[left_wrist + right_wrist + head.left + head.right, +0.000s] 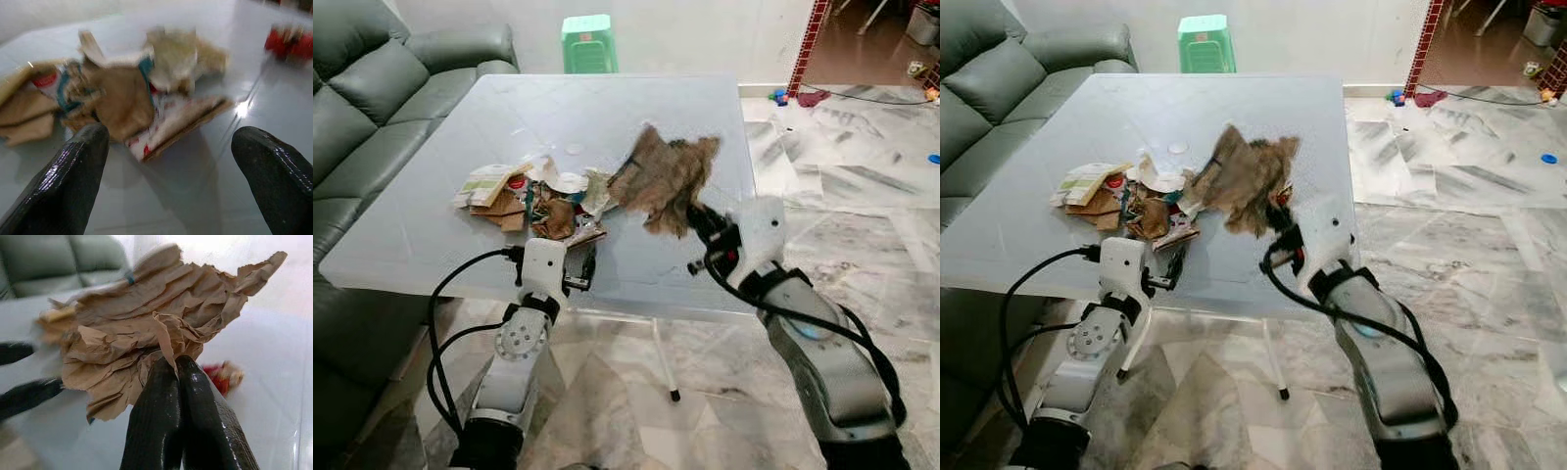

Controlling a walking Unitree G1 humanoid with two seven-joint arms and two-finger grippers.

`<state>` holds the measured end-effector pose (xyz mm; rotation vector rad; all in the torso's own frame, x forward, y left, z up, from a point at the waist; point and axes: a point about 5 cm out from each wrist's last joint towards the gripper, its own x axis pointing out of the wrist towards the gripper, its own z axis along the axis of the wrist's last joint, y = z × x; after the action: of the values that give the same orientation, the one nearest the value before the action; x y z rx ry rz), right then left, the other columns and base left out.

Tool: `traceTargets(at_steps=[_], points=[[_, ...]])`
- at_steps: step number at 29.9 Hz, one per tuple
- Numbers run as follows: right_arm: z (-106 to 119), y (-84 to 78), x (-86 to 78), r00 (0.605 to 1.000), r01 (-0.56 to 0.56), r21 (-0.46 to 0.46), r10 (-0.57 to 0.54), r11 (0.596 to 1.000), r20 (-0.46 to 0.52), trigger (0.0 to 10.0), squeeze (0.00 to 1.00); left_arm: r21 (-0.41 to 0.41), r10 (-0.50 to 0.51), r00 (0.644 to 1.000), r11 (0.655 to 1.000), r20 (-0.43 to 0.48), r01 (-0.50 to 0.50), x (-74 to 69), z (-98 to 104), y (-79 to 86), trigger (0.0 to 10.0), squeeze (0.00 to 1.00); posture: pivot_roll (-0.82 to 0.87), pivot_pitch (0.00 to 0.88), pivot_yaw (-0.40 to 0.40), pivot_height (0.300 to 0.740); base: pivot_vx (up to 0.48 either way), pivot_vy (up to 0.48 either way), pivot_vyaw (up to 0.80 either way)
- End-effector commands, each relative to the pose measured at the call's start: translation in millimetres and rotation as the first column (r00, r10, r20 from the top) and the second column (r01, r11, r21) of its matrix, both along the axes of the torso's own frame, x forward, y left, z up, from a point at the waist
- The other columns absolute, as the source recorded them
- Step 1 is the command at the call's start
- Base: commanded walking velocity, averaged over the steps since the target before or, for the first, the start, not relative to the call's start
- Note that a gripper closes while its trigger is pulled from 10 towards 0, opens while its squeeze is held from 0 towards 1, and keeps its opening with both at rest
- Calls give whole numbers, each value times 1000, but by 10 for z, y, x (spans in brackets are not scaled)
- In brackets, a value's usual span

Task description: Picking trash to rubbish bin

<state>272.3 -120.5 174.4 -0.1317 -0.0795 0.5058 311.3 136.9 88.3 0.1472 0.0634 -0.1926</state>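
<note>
While the right gripper [697,217] hangs above the near right part of the table [636,108], its two black fingers [168,396] are pressed tight together on the lower edge of a crumpled brown paper [666,176]. That paper is lifted clear of the tabletop and fans out above the fingers, beside the right end of the trash pile [533,201].

The pile lies on the table's near left half: torn card, brown scraps, white paper and a bit with red print, all touching or overlapping. One flat printed piece [181,122] sticks out at the pile's near edge, closest to the left gripper [579,269].

The left gripper sits low at the table's near edge, just short of the pile, with its fingers [73,181] spread wide and nothing between them.

A grey sofa [372,88] stands along the table's left side, a green stool [586,41] beyond its far edge, and marble floor [862,186] lies to the right.
</note>
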Motion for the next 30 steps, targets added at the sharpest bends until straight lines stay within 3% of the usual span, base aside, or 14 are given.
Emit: traceTargets(at_steps=[1,8,16,20,21,22,23,24,30], points=[[65,10,-59,999,-30,-10,30,999,12,10000,0,38,-30,999,999,-10,31,30,-36,-19,10000,0,-134,145,44,740,0,0,0],[85,-83,-239,999,-31,-22,30,999,-41,10000,0,132,-68,998,989,7,66,183,-79,-68,10000,0,-198,176,43,740,0,0,0],[133,17,-371,994,-98,3,98,995,-57,10000,0,211,-50,997,977,54,37,372,35,-37,10000,0,-219,199,42,740,0,0,0],[141,33,-383,993,-102,6,102,995,-61,10000,0,222,-36,999,975,38,27,392,17,-4,10000,0,-221,203,43,740,0,0,0],[145,37,-384,993,-103,7,103,995,-62,10000,0,226,-33,999,974,34,25,393,6,9,7686,0,-221,203,43,740,0,0,0],[152,41,-382,993,-103,8,104,995,-62,10000,0,229,-29,999,973,28,22,393,-6,27,4118,0,-221,203,43,740,0,0,0],[159,42,-383,992,-104,9,104,995,-64,10000,0,231,-26,999,973,25,20,396,-14,37,4118,0,-225,204,44,740,0,0,0],[169,43,-380,993,-104,11,104,995,-63,10000,0,229,-26,999,973,20,21,396,-25,46,0,0,-226,203,43,740,0,0,0],[218,53,-361,993,-105,18,106,994,-56,10000,0,236,-17,1000,972,8,15,399,-62,92,0,0,-229,197,41,740,0,0,0]])
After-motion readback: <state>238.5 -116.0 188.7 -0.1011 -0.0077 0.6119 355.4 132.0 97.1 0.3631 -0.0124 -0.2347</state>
